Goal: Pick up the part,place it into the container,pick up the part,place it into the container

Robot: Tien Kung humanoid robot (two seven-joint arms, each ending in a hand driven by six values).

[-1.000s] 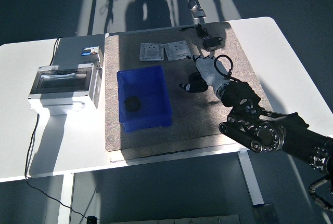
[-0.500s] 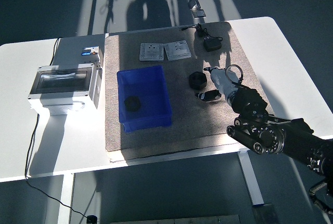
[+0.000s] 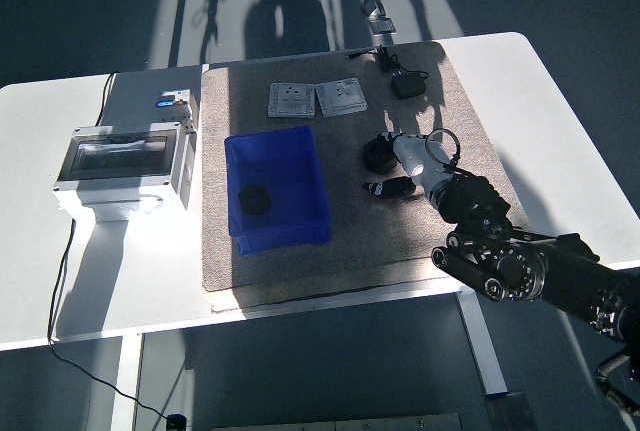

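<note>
A blue open container (image 3: 300,166) stands on the brown mat (image 3: 350,241), left of centre. One black round part (image 3: 255,198) lies inside it. A second black round part (image 3: 377,154) sits on the mat just right of the container. My right hand (image 3: 398,173) comes in from the lower right; its white back lies against the right side of that part. How the hand stands on the part is hidden under its back. The left arm is out of view.
A grey electrical box (image 3: 125,166) with a clear lid stands at the left. Two grey plates (image 3: 315,99) lie at the back of the mat. A black adapter (image 3: 405,83) with its cable is at the back right. The white table's edge (image 3: 560,121) runs close on the right.
The right hand drew back to the lower right, uncovering the black part on the mat, then shifted left again up against it. The part in the container has not moved.
</note>
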